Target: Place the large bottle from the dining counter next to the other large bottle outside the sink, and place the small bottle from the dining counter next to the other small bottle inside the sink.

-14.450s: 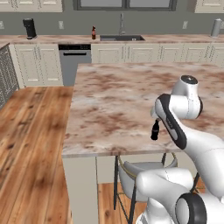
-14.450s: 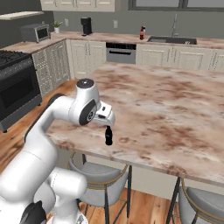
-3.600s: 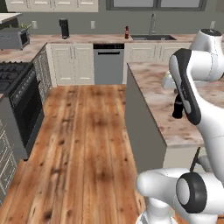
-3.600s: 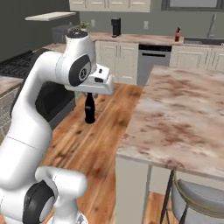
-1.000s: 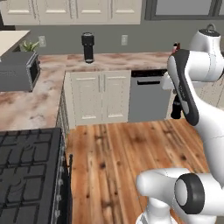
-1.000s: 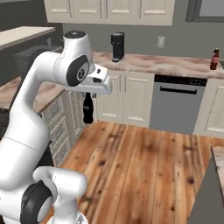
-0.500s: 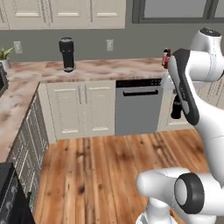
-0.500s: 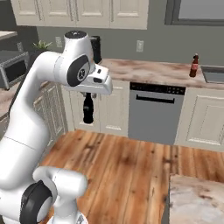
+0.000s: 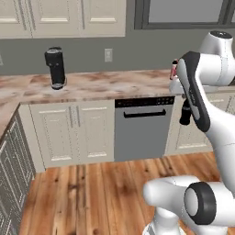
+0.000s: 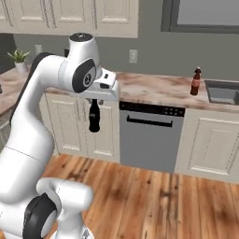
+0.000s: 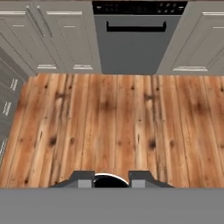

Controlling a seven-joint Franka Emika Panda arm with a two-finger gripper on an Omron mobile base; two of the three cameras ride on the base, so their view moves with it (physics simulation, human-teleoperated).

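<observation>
Since half a second ago my whole view has swung: the dishwasher [image 9: 142, 127] now sits centre-frame in the left base view and the sink [image 10: 223, 92] has come in at the right edge of the right base view. That is the base driving, not the fixtures shifting.

Gripper [image 10: 95, 101]: clamped on the neck of the large bottle from the dining counter [image 10: 94, 118], which hangs upright directly beneath it, left of centre in the right base view, above the wooden floor [image 11: 113, 127]. I judge it is carried high and vertical to clear the cabinets in transit.

Outward: the other large bottle [image 10: 195, 82] stands on the wall surface [image 10: 158, 91], upper right, just beside the sink and well apart from the gripper.

A black coffee maker [image 9: 55, 68] stands upper left in the left base view.
</observation>
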